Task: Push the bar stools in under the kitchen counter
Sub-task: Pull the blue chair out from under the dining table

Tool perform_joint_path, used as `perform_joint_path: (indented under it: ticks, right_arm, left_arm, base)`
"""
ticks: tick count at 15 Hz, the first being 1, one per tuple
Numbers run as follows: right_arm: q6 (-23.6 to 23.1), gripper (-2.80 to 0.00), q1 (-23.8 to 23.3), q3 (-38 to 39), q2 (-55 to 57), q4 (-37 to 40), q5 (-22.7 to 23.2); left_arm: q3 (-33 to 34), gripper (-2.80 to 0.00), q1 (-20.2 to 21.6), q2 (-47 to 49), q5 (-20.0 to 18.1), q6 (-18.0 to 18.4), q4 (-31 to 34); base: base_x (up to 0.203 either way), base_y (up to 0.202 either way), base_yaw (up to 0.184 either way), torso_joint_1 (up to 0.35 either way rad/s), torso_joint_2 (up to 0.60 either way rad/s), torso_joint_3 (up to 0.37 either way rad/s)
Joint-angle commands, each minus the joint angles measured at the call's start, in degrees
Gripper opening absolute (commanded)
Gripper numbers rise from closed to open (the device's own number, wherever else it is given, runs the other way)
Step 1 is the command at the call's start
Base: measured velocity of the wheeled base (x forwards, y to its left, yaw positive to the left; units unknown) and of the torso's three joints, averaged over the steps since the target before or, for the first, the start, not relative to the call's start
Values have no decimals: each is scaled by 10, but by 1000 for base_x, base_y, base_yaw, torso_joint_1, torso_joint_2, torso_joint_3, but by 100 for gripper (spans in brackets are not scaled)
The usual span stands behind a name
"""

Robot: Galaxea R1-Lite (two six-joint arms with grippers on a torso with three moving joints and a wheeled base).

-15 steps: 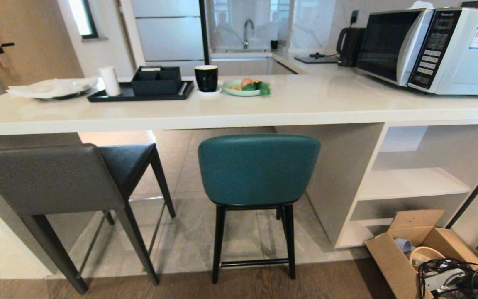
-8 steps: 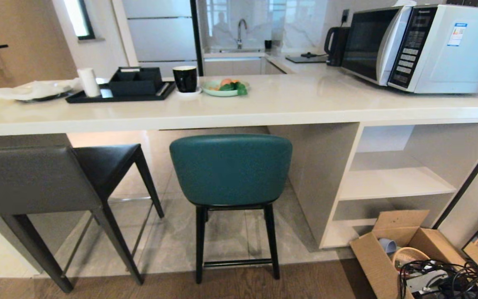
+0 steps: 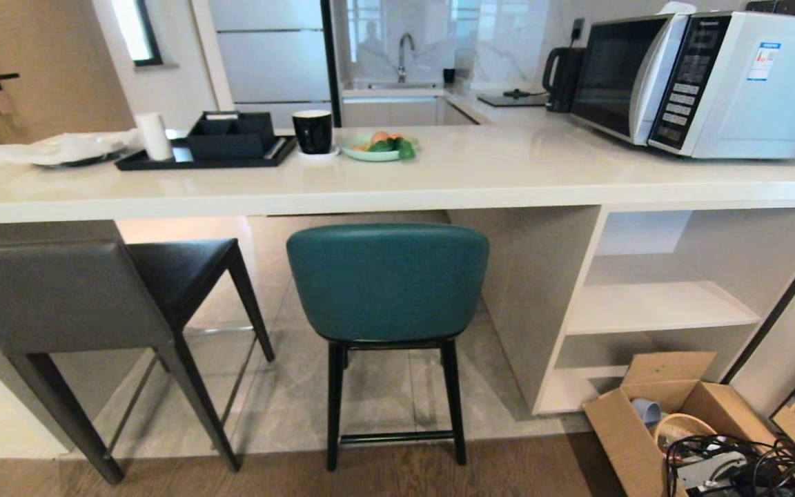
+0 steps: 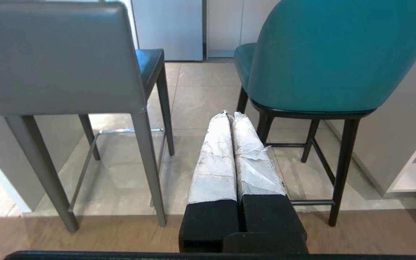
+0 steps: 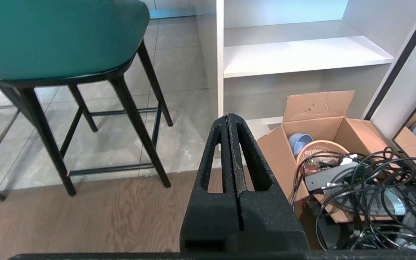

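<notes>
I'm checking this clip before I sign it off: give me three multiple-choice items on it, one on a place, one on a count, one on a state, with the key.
1. Where does the cardboard box sit?
A. on the counter
B. on the floor by the open shelves
C. on the teal stool

2. How many stools stand at the counter?
A. one
B. two
C. three

3. How is the left claw?
A. shut, holding nothing
B. wide open
C. shut on a stool leg

Key: 1 B, the box lies on the floor beside the shelves. 2 B, a grey stool and a teal stool. 3 A, its fingers meet in the air short of both stools.
</notes>
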Motion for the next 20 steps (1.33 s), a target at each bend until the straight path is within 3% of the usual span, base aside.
perform_joint_path:
  ticks: [1, 20]
  right_arm:
    - [0, -280, 0, 0, 0, 0, 0]
    - [0, -280, 0, 0, 0, 0, 0]
  left_arm:
    - [23, -280, 0, 1, 0, 0, -1]
    - [23, -280, 0, 1, 0, 0, -1]
  base:
    - [134, 0, -3, -12, -4, 2]
    - [188, 0, 3, 5, 2, 2]
